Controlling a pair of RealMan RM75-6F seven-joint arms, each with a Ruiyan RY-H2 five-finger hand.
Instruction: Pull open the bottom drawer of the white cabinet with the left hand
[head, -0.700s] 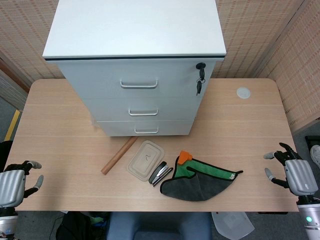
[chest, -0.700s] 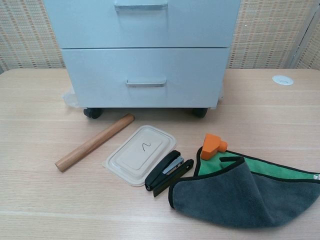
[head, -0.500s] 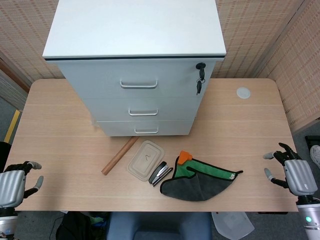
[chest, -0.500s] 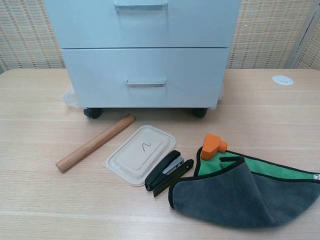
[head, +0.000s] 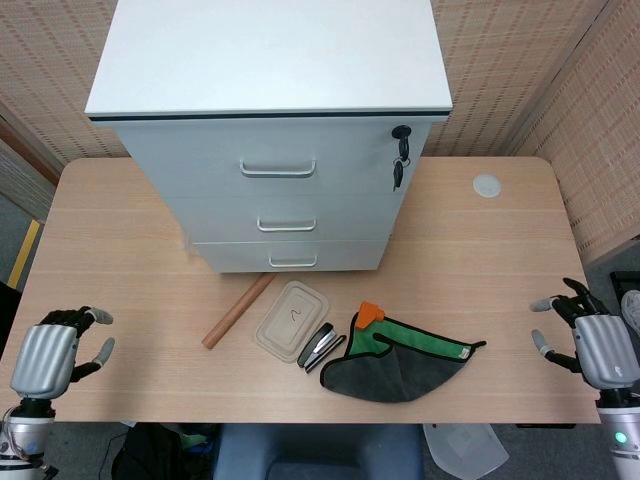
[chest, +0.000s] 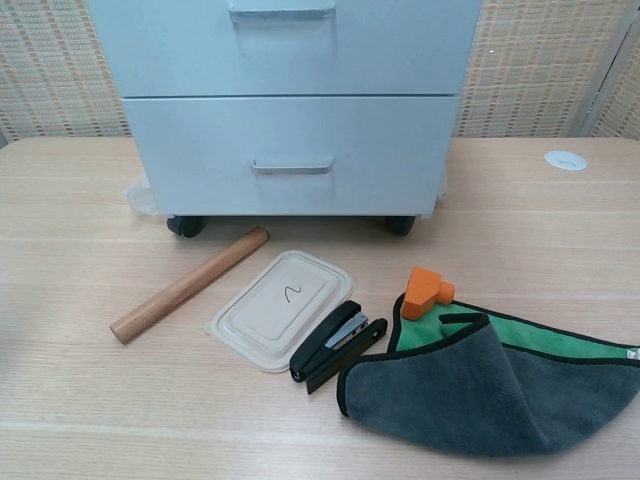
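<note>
The white cabinet (head: 270, 120) stands at the back middle of the table on dark castors. Its bottom drawer (head: 288, 256) is closed, with a silver handle (head: 293, 263); in the chest view that drawer (chest: 290, 155) and handle (chest: 291, 166) face me. My left hand (head: 48, 358) hovers over the table's front left corner, fingers apart, holding nothing, far left of the drawer. My right hand (head: 598, 345) hangs just past the table's front right edge, fingers spread and empty. Neither hand shows in the chest view.
In front of the cabinet lie a wooden rolling pin (head: 238, 310), a beige lid (head: 291, 320), a black stapler (head: 320, 346), an orange block (head: 371, 313) and a green-and-grey cloth (head: 405, 358). Keys (head: 399, 168) hang from the top drawer's lock. A cable grommet (head: 486, 185) sits at the back right.
My left hand has risen and moved inward over the table's front left corner. My right hand has stayed about where it was. The drawer and the table objects are unchanged.
</note>
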